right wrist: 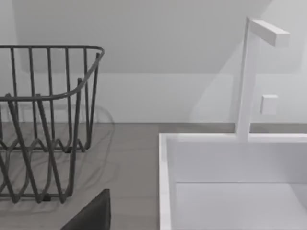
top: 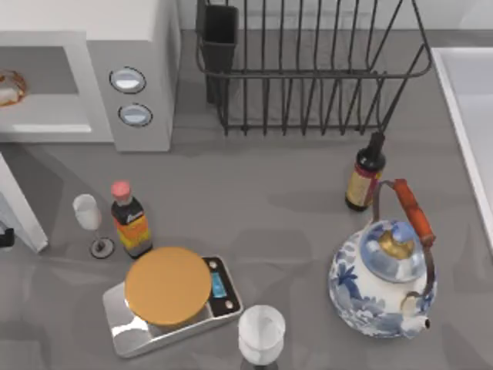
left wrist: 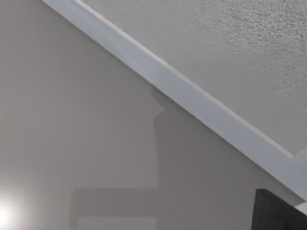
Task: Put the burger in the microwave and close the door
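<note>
The burger (top: 9, 86) lies inside the white microwave (top: 146, 31) at the top view's far left, on the floor of the open cavity. Two silver-rimmed dials (top: 127, 79) sit on its grey panel. The door (top: 19, 208) stands swung open at the left edge, reaching toward the table's front. In the left wrist view its white frame (left wrist: 192, 103) and speckled mesh window (left wrist: 230, 52) are very close. A dark part of my left gripper (top: 4, 237) shows beside the door's outer end, and also as a dark piece (left wrist: 278, 213). A dark part of my right gripper (right wrist: 93, 215) hangs near the sink.
A black wire dish rack (top: 308, 69) stands behind the middle. A kitchen scale with an orange disc (top: 168, 285), a red-capped bottle (top: 129, 220), a wine glass (top: 88, 220), a white cup (top: 260, 333), a dark bottle (top: 364, 173) and a blue-white teapot (top: 385, 277) crowd the front. The sink (top: 470, 116) is at the right.
</note>
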